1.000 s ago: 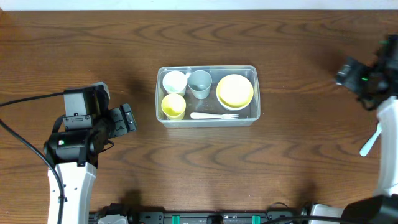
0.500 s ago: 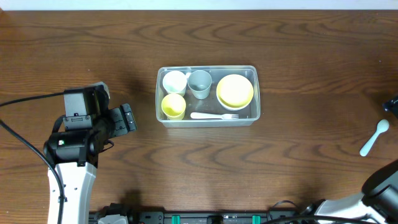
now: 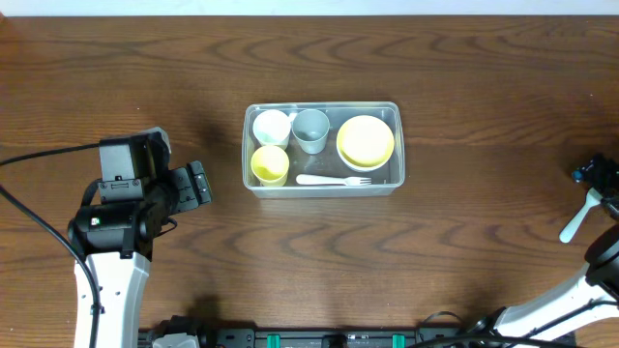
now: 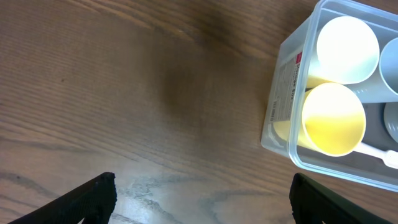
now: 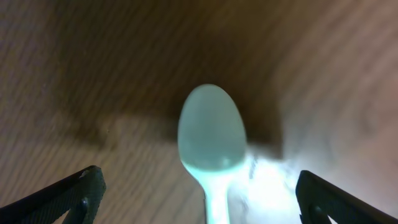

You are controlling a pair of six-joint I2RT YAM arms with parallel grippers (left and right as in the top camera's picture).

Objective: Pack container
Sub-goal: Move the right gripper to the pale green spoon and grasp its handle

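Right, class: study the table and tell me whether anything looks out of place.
One thing: the pale spoon lies alone on the bare table near its right edge, far from the container, where the cups, bowl and fork sit. The right gripper hangs over it, jaws open.

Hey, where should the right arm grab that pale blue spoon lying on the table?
Probably best by the thin handle of the spoon, coming straight down from above: it lies flat on the table, and the rounded scoop end is wider.
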